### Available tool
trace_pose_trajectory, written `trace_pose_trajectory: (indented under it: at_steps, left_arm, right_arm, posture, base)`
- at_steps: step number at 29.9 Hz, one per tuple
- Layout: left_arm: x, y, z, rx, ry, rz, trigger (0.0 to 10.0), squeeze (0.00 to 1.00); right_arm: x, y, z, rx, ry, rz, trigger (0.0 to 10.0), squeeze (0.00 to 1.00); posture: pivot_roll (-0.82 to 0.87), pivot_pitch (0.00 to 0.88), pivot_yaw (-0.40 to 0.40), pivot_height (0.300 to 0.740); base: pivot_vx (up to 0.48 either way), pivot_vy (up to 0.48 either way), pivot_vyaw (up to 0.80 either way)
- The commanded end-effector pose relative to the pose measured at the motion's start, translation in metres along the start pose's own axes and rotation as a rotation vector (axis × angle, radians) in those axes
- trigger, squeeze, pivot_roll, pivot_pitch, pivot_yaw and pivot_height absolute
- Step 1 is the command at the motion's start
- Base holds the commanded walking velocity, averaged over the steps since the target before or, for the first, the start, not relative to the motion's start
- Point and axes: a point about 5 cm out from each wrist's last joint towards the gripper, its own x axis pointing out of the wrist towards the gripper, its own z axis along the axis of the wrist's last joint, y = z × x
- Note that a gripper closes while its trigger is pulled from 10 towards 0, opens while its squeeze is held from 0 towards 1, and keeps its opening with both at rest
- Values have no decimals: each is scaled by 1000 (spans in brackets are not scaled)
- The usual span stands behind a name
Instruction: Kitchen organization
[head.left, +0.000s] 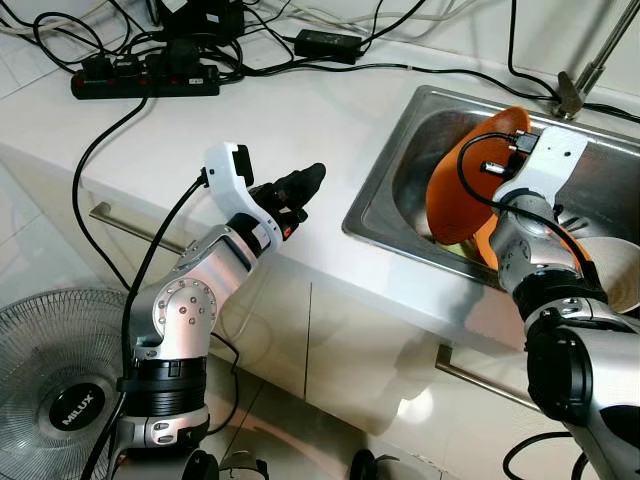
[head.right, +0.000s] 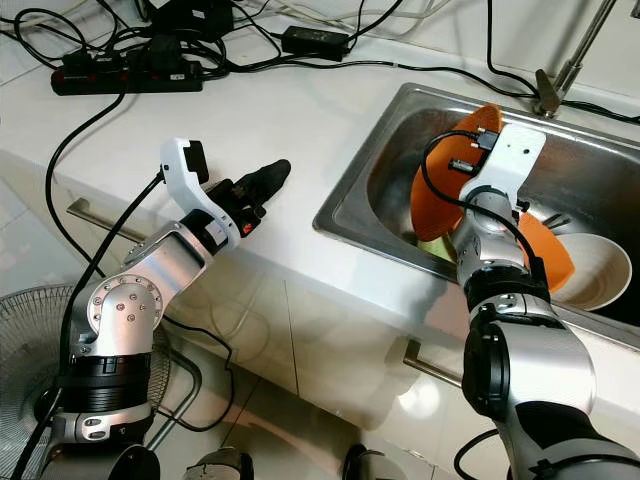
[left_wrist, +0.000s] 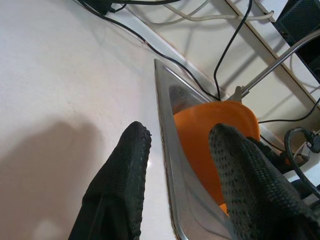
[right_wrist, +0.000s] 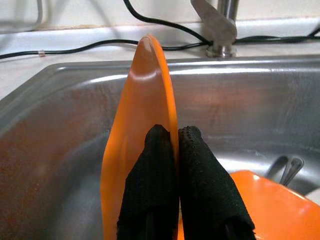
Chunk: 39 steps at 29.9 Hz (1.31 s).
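A power strip (head.left: 145, 80) with tangled black cables lies at ten o'clock on the white counter (head.left: 260, 120). Below it, near centre, the left gripper (head.left: 300, 190) hovers over the counter edge, fingers parted and empty. At two o'clock, inside the steel sink (head.left: 380, 200), the right gripper (right_wrist: 172, 150) pinches the rim of an upright orange plate (head.left: 460, 180). A white bowl (head.right: 600, 270) sits at three o'clock.

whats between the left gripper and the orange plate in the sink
Bare white countertop, then the steel sink rim; nothing else lies there, as the left eye view shows. The left gripper hovers open, facing the orange plate.
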Motion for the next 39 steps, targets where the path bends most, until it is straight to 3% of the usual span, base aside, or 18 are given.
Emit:
trace_pose_trajectory:
  at_steps: [1, 3, 4, 5, 6, 7, 15, 16, 17, 25, 27, 31, 36, 39]
  left_arm:
    - [-2, -3, -1, 18, 12, -15, 10000, 0]
    - [-1, -3, -2, 18, 15, -14, 10000, 0]
    - [-1, -3, -2, 18, 16, -13, 10000, 0]
    - [-1, -3, -2, 19, 16, -13, 10000, 0]
    - [-1, -3, -2, 19, 16, -13, 10000, 0]
    - [-1, -3, -2, 19, 15, -12, 10000, 0]
    - [0, -2, -2, 20, 12, -4, 10000, 0]
    - [0, -2, -2, 21, 12, -3, 10000, 0]
    - [-1, -2, -2, 21, 12, -2, 10000, 0]
    - [-1, -1, 0, 59, -11, 22, 10000, 0]
    - [0, 2, 5, 92, -57, 57, 10000, 0]
    - [1, 10, 15, 249, -133, 161, 10000, 0]
    - [1, 14, 31, 543, -268, 293, 10000, 0]
    - [2, 14, 38, 687, -320, 341, 10000, 0]
  right_arm:
    - [0, -2, -2, 18, 10, 1, 10000, 0]
    - [-1, -1, -6, 22, 28, 8, 10000, 0]
    - [-2, 0, -7, 25, 33, 10, 10000, 192]
    - [-2, 1, -8, 31, 37, 13, 10000, 573]
    - [-2, 1, -9, 35, 39, 16, 10000, 573]
    - [-3, 3, -9, 36, 40, 20, 10000, 1000]
    - [-4, 10, -12, 36, 50, 61, 10000, 1000]
    - [-5, 11, -13, 34, 51, 64, 10000, 631]
    - [-5, 12, -13, 34, 51, 67, 10000, 0]
    - [-4, 16, -3, 8, -9, 91, 10000, 0]
    - [-3, 18, 8, -11, -71, 95, 10000, 0]
    - [-5, 25, 27, -14, -207, 130, 10000, 0]
    - [-28, 45, 55, -36, -492, 287, 10000, 0]
    - [-37, 47, 62, -28, -569, 319, 10000, 0]
  posture:
    - [131, 74, -7, 740]
    - [132, 73, -7, 740]
    - [132, 73, -7, 740]
    - [131, 73, -5, 740]
    - [131, 72, -5, 740]
    - [131, 72, -5, 740]
    - [132, 74, -7, 740]
    - [132, 74, -7, 740]
    - [132, 74, -7, 740]
    - [130, 78, -9, 740]
    - [126, 81, -9, 740]
    - [122, 84, -10, 740]
    - [114, 88, -7, 740]
    - [99, 91, -3, 740]
  base:
    - [0, 0, 0]
    - [0, 0, 0]
    - [0, 0, 0]
    - [0, 0, 0]
    - [0, 0, 0]
    - [0, 0, 0]
    - [0, 0, 0]
    - [0, 0, 0]
    - [0, 0, 0]
    - [0, 0, 0]
    - [0, 0, 0]
    - [0, 0, 0]
    - [0, 0, 0]
    - [0, 0, 0]
